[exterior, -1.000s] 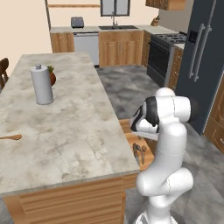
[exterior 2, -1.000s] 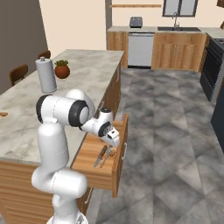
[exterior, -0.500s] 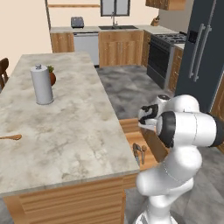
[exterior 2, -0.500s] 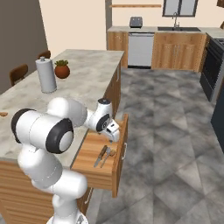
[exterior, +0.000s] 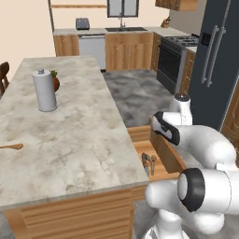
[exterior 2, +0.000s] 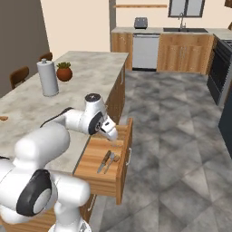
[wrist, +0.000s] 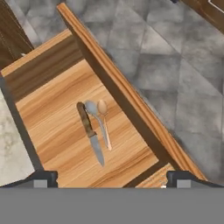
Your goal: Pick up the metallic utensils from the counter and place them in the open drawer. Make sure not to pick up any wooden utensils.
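Kitchen with a grey tiled floor [exterior 2: 181,136] across the middle and right of the right base view. The long marbled counter [exterior: 70,140] fills the left half of the left base view. On it, upper left, an upright grey canister [exterior: 45,90] with a small potted plant [exterior: 55,83] just behind it. At the left edge of the frame, a wooden spoon [exterior: 11,146] lies flat on the stone, well apart from the canister.

The drawer [exterior 2: 118,174] stands pulled out from the counter's side, centre of the right base view. In the hand view its light-wood floor [wrist: 52,131] takes the left and centre, and its brown front panel [wrist: 127,94] runs diagonally from top centre to lower right.

Inside the drawer, centre of the hand view: a knife [wrist: 90,132] with dark handle and grey blade, a silvery spoon [wrist: 97,118] just right of it, and a pale small spoon [wrist: 104,122] beside that, all lying flat and close together.

The gripper [wrist: 111,177] hangs over the drawer; its two finger tips sit far apart at the bottom corners of the hand view, jaws wide, nothing between them.

Far wall: wooden cabinets [exterior: 130,49], a dishwasher [exterior: 91,49], a sink under a window [exterior: 122,7]; a black stove [exterior: 170,60] and a dark fridge [exterior: 214,65] at upper right.
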Controlling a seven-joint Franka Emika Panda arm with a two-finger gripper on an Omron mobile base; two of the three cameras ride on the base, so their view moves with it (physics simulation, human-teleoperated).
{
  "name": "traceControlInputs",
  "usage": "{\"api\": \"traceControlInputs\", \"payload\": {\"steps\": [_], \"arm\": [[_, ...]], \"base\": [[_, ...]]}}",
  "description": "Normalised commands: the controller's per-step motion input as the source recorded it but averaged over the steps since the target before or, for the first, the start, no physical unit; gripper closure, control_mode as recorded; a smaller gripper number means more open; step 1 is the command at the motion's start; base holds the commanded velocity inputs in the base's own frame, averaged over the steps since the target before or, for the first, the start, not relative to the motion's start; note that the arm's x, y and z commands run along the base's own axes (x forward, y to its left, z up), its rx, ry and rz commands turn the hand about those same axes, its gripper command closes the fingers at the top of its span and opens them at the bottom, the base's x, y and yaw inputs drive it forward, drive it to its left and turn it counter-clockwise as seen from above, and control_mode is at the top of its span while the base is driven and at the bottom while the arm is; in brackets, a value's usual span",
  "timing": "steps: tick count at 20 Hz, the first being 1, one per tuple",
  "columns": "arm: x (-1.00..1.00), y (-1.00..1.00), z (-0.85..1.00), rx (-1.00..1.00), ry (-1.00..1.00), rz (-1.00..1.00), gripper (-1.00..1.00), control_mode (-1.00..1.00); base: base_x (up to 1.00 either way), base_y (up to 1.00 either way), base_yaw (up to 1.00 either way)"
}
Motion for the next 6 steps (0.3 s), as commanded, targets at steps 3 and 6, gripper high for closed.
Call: {"api": "traceControlInputs", "payload": {"steps": [3,6], "arm": [[-0.75,0.00,1.00,-0.06,-0.07,-0.10,-1.00,-1.00],[-1.00,-0.07,0.99,-0.05,-0.34,-0.09,-1.00,-1.00]], "base": [[0.00,0.00,0.00],[0.00,0.00,0.00]]}}
